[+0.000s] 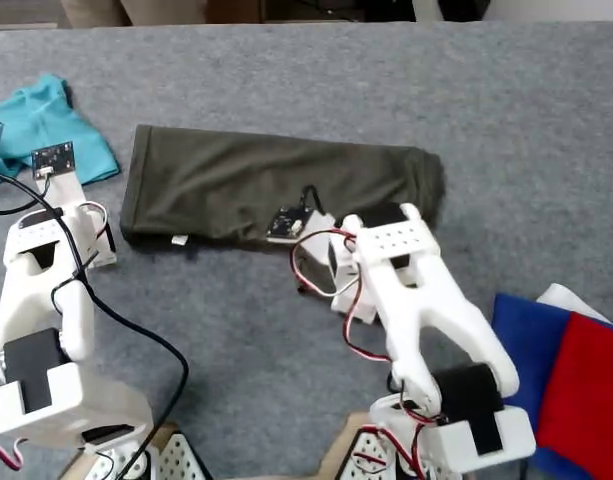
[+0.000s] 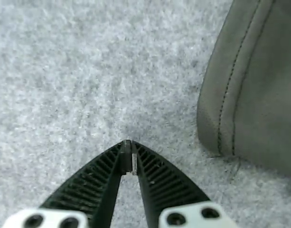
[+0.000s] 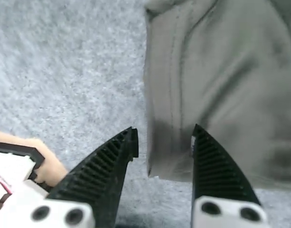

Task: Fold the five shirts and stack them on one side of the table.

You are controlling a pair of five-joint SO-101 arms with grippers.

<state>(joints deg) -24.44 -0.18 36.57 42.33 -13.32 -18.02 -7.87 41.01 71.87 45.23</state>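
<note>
Here the olive shirt (image 1: 276, 185) lies folded into a long strip across the middle of the grey counter (image 1: 486, 90). It is flat, with its long edges running side to side.

The left pincer (image 2: 127, 159) sits just beside the end of the olive shirt that faces the teal shirt (image 1: 46, 125). Its fingertips are pressed together with nothing between them, over bare counter and apart from the shirt's stitched hem.

The right pincer (image 3: 165, 135) is at the olive shirt's long edge, the one nearer the arms. Its fingers are partly open. One finger is over the counter just off the fabric and the other is over the cloth, so a folded corner of the shirt lies in the gap. Whether the fingers touch the cloth is unclear.

The teal shirt lies crumpled beyond the olive shirt's far end on the left arm's side. Well apart from the olive shirt on the other side, a red shirt (image 1: 586, 390) rests on a blue shirt (image 1: 526, 330), with a white shirt (image 1: 561, 295) showing at their edge.
</note>
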